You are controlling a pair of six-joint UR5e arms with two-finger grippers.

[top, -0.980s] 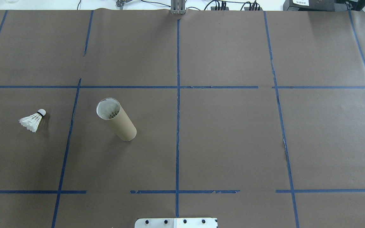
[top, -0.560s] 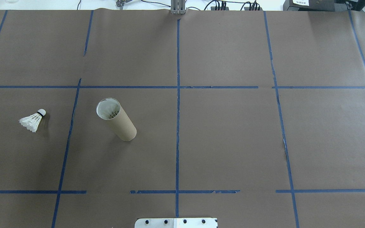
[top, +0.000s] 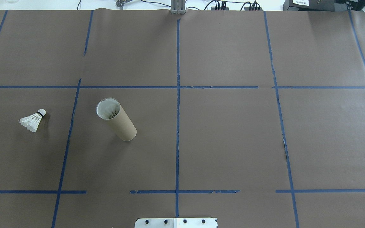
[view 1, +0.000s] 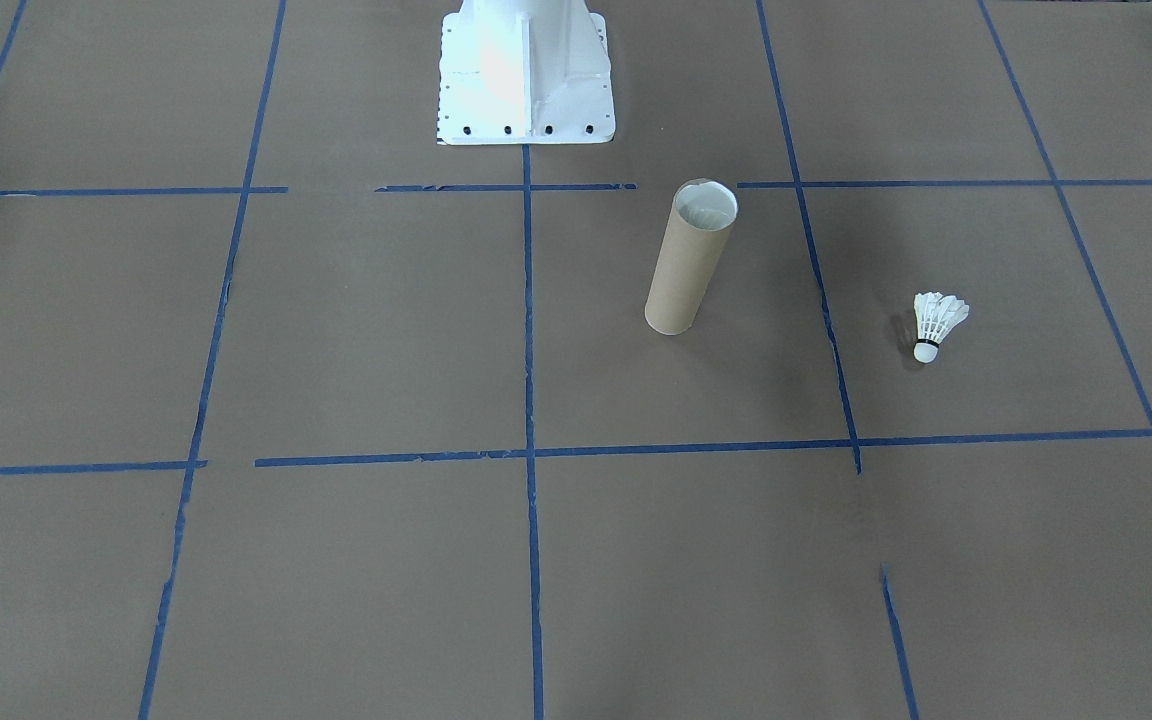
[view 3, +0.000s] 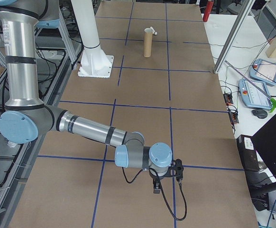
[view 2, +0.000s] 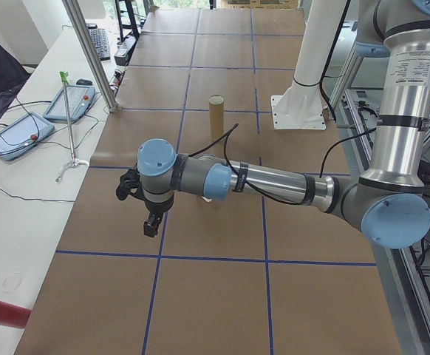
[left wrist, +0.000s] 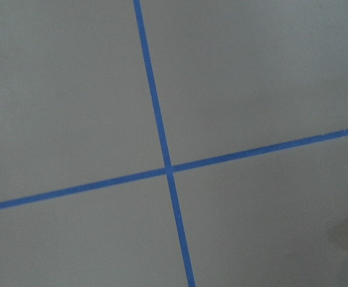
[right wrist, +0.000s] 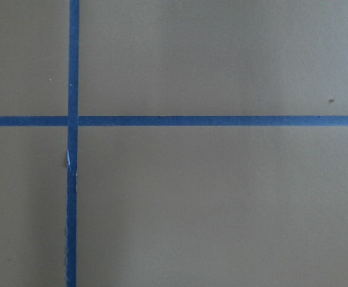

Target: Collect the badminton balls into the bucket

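brown-papered table (top: 227, 142), upright bucket (top: 120, 122), shuttlecock (top: 32, 121)

Even, diffuse indoor light falls on the matte brown paper-covered table (top: 227, 136), which shows no glare and only faint soft shadows beside the small white feathered shuttlecock (top: 32, 120) and the tall brown cardboard tube (top: 116, 119). The glossy white metal robot base (view 1: 524, 70) is overexposed to a bright bluish-white in the front-facing view, and daylight washes out the far background in the left side view. The fixed views are sharp, while both wrist views look flat, dimmer and slightly soft, with the blue tape lines (left wrist: 162, 149) a little blurred at their edges.
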